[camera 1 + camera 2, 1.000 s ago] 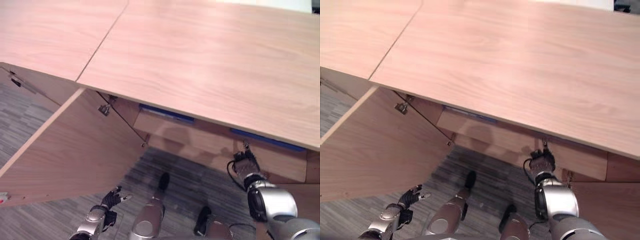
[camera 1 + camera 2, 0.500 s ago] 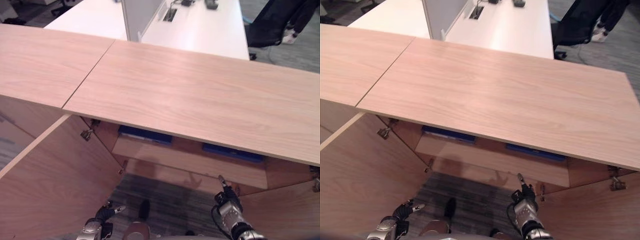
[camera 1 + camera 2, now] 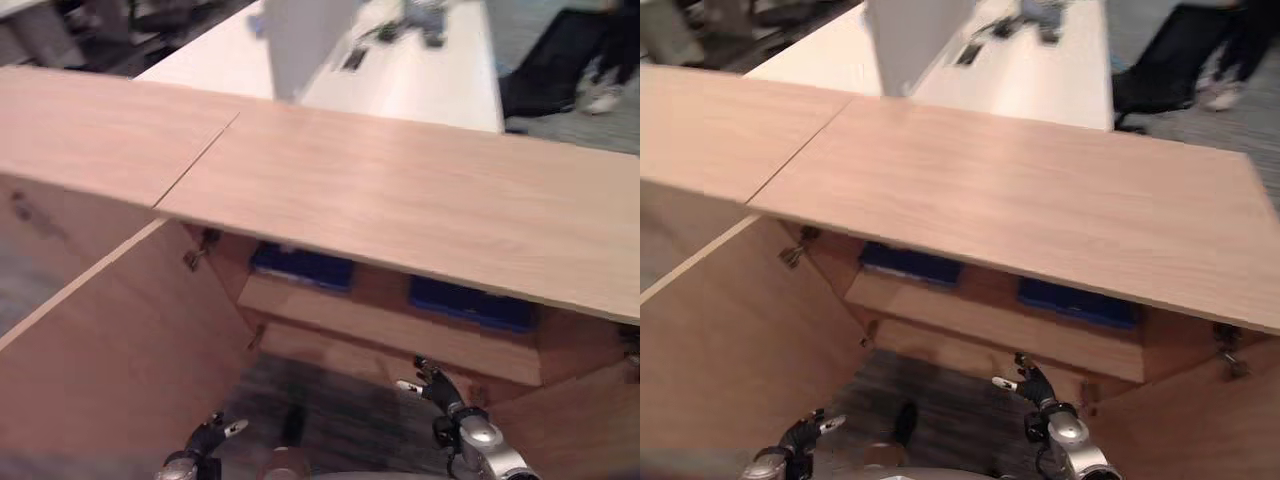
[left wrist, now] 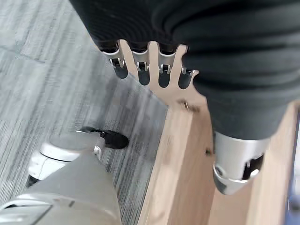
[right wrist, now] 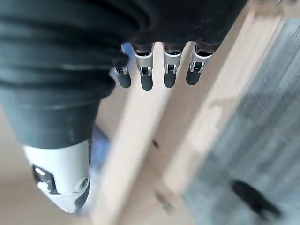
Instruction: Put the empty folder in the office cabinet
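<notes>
wooden cabinet stands open with blue folders on its shelf, both the left hand and right hand low, loose-fingered and empty, so pulling back clear of the doors seems wise.

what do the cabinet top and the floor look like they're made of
Cabinet top: light wood or wood-look laminate, matte, with fine grain lines and a seam between two panels; which of the two I can't tell. Floor: grey carpet, judging by its ribbed, striped weave.
</notes>
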Tool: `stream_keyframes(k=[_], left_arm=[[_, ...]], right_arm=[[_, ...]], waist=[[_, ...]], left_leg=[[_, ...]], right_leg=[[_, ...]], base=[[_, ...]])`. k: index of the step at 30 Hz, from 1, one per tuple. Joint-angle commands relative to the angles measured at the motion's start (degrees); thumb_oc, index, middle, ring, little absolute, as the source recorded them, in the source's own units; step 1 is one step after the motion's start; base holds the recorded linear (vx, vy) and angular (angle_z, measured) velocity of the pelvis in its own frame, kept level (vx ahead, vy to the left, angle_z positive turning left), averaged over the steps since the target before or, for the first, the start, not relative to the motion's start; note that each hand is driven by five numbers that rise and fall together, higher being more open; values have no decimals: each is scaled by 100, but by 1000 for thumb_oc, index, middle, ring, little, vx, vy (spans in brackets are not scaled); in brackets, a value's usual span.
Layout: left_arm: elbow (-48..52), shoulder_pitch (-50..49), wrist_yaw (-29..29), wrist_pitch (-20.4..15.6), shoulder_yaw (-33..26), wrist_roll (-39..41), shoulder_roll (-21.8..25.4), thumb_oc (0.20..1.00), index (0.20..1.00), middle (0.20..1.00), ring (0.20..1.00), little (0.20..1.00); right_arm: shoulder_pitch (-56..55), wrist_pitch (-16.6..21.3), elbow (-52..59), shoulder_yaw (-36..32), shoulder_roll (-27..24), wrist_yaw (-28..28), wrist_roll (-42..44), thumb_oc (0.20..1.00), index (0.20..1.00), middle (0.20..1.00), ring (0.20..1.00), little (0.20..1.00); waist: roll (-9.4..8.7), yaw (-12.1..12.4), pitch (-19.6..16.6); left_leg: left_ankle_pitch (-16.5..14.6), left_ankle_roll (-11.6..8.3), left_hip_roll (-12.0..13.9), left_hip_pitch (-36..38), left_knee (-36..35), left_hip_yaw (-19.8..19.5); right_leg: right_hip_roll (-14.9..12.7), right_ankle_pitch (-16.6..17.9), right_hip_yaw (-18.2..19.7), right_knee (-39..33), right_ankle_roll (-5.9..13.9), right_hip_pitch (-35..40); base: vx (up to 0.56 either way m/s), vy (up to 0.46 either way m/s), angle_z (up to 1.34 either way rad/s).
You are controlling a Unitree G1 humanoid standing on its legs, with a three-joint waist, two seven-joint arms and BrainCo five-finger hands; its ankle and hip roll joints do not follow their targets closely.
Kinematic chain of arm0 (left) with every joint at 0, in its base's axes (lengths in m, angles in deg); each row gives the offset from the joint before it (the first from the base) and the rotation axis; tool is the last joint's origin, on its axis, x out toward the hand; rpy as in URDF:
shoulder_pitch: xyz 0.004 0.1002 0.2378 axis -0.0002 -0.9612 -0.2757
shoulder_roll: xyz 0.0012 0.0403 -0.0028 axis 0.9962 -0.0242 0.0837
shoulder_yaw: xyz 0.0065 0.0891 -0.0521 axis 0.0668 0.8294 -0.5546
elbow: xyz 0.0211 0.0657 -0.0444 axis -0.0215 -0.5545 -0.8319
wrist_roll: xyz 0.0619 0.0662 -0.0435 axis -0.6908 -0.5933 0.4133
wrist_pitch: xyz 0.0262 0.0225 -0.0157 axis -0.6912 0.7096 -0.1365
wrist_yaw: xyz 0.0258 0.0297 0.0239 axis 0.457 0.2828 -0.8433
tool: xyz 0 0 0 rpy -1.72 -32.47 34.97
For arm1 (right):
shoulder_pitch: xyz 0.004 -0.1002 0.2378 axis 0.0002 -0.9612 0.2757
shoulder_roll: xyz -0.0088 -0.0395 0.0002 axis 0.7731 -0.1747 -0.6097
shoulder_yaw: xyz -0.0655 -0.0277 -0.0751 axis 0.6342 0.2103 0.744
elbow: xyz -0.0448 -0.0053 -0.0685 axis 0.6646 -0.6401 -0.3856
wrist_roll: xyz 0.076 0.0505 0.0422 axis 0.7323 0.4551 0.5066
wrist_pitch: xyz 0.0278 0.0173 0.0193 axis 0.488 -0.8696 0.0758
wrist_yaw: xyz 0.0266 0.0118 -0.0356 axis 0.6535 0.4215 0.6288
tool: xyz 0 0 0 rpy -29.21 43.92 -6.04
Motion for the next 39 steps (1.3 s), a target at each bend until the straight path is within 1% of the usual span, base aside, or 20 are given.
stream_keyframes(k=[1,6,9,10,13,16,17,18,21,22,23,25,26,27,28,29,30,31,33,39], left_arm=[[67,302,-197,-237,-73,32,194,1000,1000,1000,1000,1000],[44,147,-236,-213,-192,-130,143,1000,1000,1000,1000,1000],[67,34,-293,-191,-272,-125,56,1000,1000,1000,1000,1000],[66,-24,-322,-188,-266,-192,27,1000,1000,1000,1000,1000],[115,-137,-289,-139,-146,-342,-13,1000,1000,1000,1000,1000],[105,-165,-247,-104,-104,-450,19,1000,1000,1000,1000,1000],[103,-193,-202,-67,-124,-533,74,1000,1000,1000,1000,1000],[105,-196,-191,-71,-134,-577,113,1000,1000,1000,1000,1000],[97,-164,-177,-42,-130,-658,173,1000,1000,1000,1000,1000],[120,-165,-173,-37,-149,-731,233,1000,1000,1000,1000,1000],[122,-165,-173,-35,-147,-732,241,1000,1000,1000,1000,1000],[125,-56,-218,-17,-111,-774,307,1000,1000,1000,1000,1000],[212,7,-246,-31,-61,-671,318,1000,1000,1000,1000,1000],[254,45,-243,-34,-4,-618,319,1000,1000,1000,1000,1000],[254,50,-243,-34,-3,-617,320,1000,1000,1000,1000,1000],[319,96,-232,-44,104,-544,322,1000,1000,1000,1000,1000],[369,101,-211,-37,150,-518,324,1000,1000,1000,1000,1000],[427,116,-199,-15,231,-567,360,1000,1000,1000,1000,1000],[481,113,-183,-12,281,-562,360,1000,1000,1000,1000,1000],[585,-5,-239,-49,157,-329,213,1000,1000,1000,1000,1000]], right_arm=[[420,192,314,66,13,19,-470,1000,1000,1000,1000,1000],[405,151,341,167,-66,105,-635,1000,1000,1000,1000,1000],[302,91,438,63,-66,93,-633,1000,1000,1000,1000,1000],[276,63,380,24,-42,82,-660,1000,1000,1000,1000,1000],[238,18,295,-71,-7,41,-666,1000,1000,1000,1000,1000],[311,-32,118,-163,67,5,-674,1000,1000,1000,1000,1000],[354,-70,95,-198,114,1,-667,1000,1000,1000,1000,1000],[370,-80,48,-228,151,-16,-664,1000,1000,1000,1000,1000],[389,-138,-147,-317,278,-91,-680,1000,1000,1000,1000,1000],[332,-179,-205,-389,369,-112,-707,1000,1000,1000,1000,1000],[332,-178,-207,-393,377,-112,-710,1000,1000,1000,1000,1000],[257,-227,-515,-606,593,-236,-545,1000,1000,1000,1000,1000],[225,-227,-515,-721,636,-295,-455,1000,1000,1000,1000,1000],[224,-230,-614,-759,641,-309,-414,1000,1000,1000,1000,1000],[229,-228,-617,-761,642,-308,-413,1000,1000,1000,1000,1000],[200,-218,-651,-808,632,-302,-314,1000,1000,1000,1000,1000],[167,-204,-637,-830,623,-286,-254,1000,1000,1000,1000,1000],[118,-170,-673,-857,615,-291,-163,1000,1000,1000,1000,1000],[41,-163,-664,-871,622,-299,-158,1000,1000,1000,1000,1000],[-31,-185,-740,-882,552,-297,-215,1000,1000,1000,1000,1000]], waist=[[-426,-166,231],[-466,-305,137],[-464,-401,26],[-443,-420,-63],[-379,-419,-164],[-419,-398,-201],[-485,-350,-197],[-527,-312,-180],[-616,-219,-135],[-684,-125,-96],[-696,-128,-93],[-755,-23,-16],[-796,-165,87],[-769,-239,116],[-781,-234,109],[-711,-339,148],[-657,-386,160],[-574,-397,145],[-599,-341,107],[-624,-303,-93]], left_leg=[[126,105,406,454,383,1502],[-255,55,681,1056,952,1868],[-178,-47,941,1558,1003,1957],[-101,-110,1027,1781,911,1942],[-263,-201,1053,2002,665,2066],[-444,-187,957,2060,428,2278],[-771,-92,795,2085,305,2364],[-875,-35,682,2097,244,2364],[-1017,104,449,2067,162,2253],[-1124,199,266,2031,84,2148],[-1127,207,255,2030,86,2141],[-1204,333,6,1906,49,1915],[-1054,453,-188,1773,10,1684],[-1039,502,-251,1747,10,1557],[-1025,508,-266,1729,10,1562],[-967,593,-351,1684,10,1364],[-931,676,-411,1647,11,1218],[-883,808,-515,1558,33,910],[-873,863,-645,1493,55,755],[-826,775,-659,1509,17,659]], right_leg=[[-1019,55,136,225,717,-281],[-1207,293,-92,176,663,-365],[-1373,420,-384,287,655,-404],[-1453,506,-511,330,687,-451],[-1558,615,-629,348,860,-458],[-1721,818,-747,361,981,-464],[-1872,980,-778,381,1074,-487],[-1974,1113,-780,382,1160,-511],[-2159,1335,-805,346,1283,-511],[-2260,1457,-844,315,1345,-470],[-2271,1462,-850,312,1348,-463],[-2386,1551,-836,401,1404,-393],[-2329,1654,-189,566,1401,-569],[-2121,1514,361,654,1385,-660],[-2134,1529,372,651,1386,-682],[-1748,1207,1057,831,1331,-767],[-1428,907,1421,1007,1296,-801],[-1022,416,1511,1174,1087,-672],[-886,194,1402,998,929,-457],[-839,380,1690,82,971,-49]], base=[[-222,61,39],[-157,72,55],[-130,198,66],[-60,249,87],[-60,209,87],[-62,230,75],[-60,258,27],[-88,362,21],[-55,230,13],[-21,155,20],[-51,301,29],[-34,268,53],[-12,261,82],[-34,215,107],[7,198,101],[1,201,90],[22,288,67],[-5,192,79],[0,61,122],[28,-63,29]])
